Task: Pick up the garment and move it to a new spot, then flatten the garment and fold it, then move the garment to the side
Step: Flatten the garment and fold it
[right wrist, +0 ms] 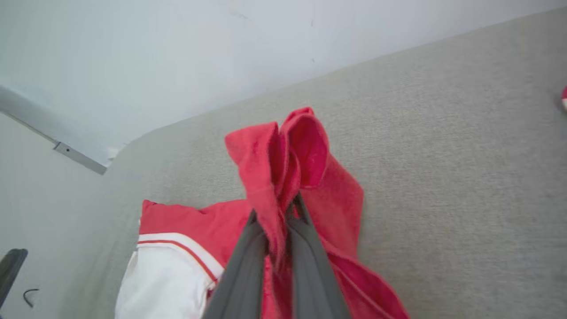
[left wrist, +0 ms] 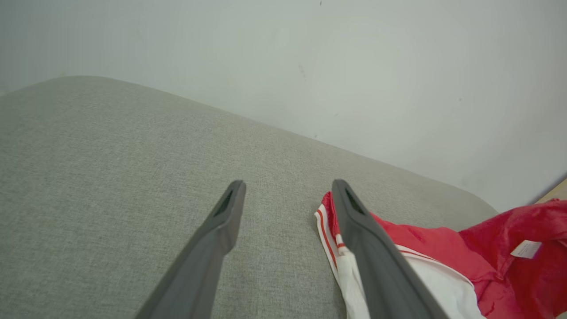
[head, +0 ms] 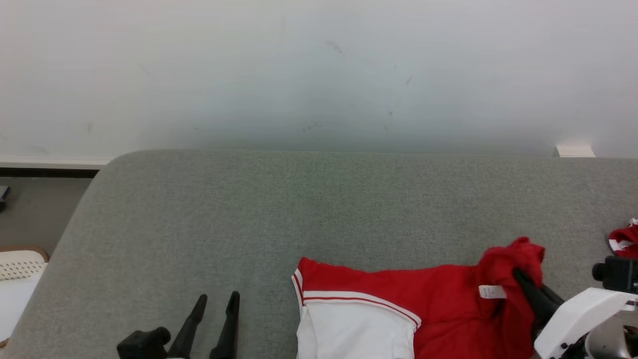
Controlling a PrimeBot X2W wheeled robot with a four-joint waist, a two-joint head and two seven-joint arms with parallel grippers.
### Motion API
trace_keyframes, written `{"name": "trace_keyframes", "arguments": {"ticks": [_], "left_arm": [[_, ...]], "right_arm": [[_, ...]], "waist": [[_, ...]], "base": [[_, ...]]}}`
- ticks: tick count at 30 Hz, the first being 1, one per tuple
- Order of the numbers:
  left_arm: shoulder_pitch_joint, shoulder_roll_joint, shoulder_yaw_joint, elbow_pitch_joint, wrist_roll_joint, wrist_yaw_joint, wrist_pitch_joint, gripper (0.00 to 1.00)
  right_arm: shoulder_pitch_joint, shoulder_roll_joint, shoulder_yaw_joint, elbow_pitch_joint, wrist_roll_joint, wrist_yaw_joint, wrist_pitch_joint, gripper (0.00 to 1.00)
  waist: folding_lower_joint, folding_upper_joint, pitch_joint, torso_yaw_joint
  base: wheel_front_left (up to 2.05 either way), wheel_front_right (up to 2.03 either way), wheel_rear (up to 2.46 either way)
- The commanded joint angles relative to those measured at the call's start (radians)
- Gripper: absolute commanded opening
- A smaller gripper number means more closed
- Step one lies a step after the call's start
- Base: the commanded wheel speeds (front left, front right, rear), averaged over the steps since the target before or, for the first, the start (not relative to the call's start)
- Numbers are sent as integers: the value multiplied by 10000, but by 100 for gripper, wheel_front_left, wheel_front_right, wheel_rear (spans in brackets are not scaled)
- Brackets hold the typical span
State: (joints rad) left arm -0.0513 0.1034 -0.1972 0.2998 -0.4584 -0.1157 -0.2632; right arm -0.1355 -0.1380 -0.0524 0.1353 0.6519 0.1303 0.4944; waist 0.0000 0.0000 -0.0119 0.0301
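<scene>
A: Fingers of the right gripper: clamped together on a bunched red fold of the garment. The pinched cloth stands up in a peak above the rest.

B: Arm pose?

A: The pale right forearm enters from the lower right corner of the head view, fingers angled up and to the left.

B: Left side?

A: The left gripper is above the front edge of the grey bench. Fingers apart, nothing between them, pointing toward the wall. It is just left of the garment's striped hem; it is not touching it.

B: Garment location?

A: Front edge, right half of the bench. The white panel and red body lie on the surface, with a white label beside the peak. A second red-and-white piece sits at the right edge, apart.
</scene>
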Motion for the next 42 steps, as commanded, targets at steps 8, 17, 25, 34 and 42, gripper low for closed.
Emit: {"name": "trace_keyframes", "arguments": {"ticks": [8,17,25,34,42], "left_arm": [[-139,19,250,55,114,-72,-12,100],[-264,17,342,205,164,-95,-12,100],[-372,130,255,306,168,-128,-11,100],[-450,124,200,480,72,-136,-11,100],[-281,74,335,520,18,-140,-11,100]], "right_arm": [[522,822,1389,-1380,2097,2,685,0],[-226,855,3968,457,4634,2,-1038,0],[-1599,859,5929,2542,6501,3,-2587,0],[-2818,856,7945,4176,8241,3,-3552,100],[-3481,853,8373,4210,8894,3,-4360,100]], "waist": [[0,0,39,337],[0,0,-73,1212],[0,0,-98,1750],[0,0,-72,1926],[0,0,-85,1612]], "base": [[0,0,0],[0,0,0],[0,0,0],[0,0,0],[0,0,0]]}}
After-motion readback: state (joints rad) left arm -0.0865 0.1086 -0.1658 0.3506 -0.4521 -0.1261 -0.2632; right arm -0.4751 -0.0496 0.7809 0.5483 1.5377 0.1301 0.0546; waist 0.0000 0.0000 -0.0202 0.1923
